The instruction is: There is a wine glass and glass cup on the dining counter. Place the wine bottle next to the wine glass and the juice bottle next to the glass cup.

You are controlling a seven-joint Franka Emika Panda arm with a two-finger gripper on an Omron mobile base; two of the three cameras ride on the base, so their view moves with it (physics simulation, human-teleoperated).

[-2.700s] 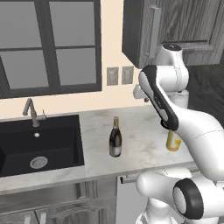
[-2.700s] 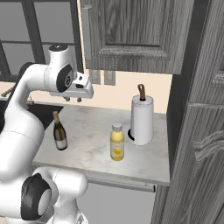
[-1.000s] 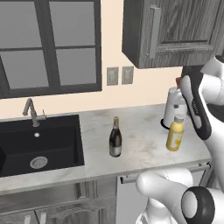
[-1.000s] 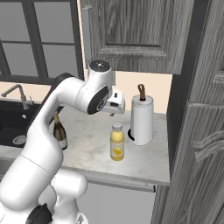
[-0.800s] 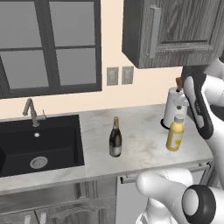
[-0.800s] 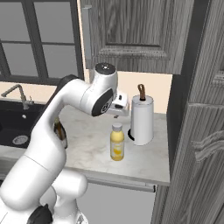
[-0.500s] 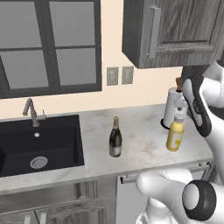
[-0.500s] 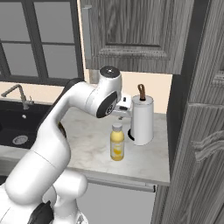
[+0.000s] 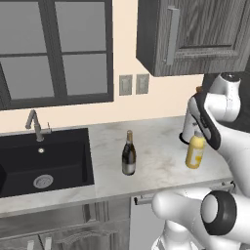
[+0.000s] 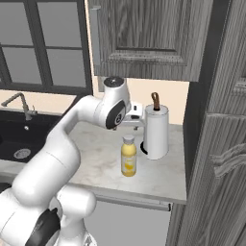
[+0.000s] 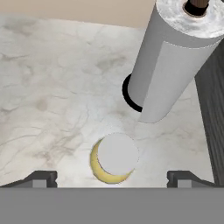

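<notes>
1. Marble table [image 10: 96,158] with a black sink [image 9: 44,161] runs under dark cabinets; the claw [image 11: 111,177] hangs spread wide and empty.
2. Directly beneath the claw stands the juice bottle [image 11: 114,161], upright, its pale cap below the fingertips [image 11: 41,178] and untouched.
3. Just beyond it stands a paper towel roll [image 10: 156,130]; the wine bottle [image 9: 129,154] stands well apart, toward the sink.

Wine bottle [image 9: 128,153] upright on bench [image 9: 156,146], rt of sink [image 9: 44,158]. Juice bottle [image 9: 195,151] further rt, just before paper-towel roll [image 10: 156,132]. Pincer [image 11: 111,176] above juice bottle.
</notes>
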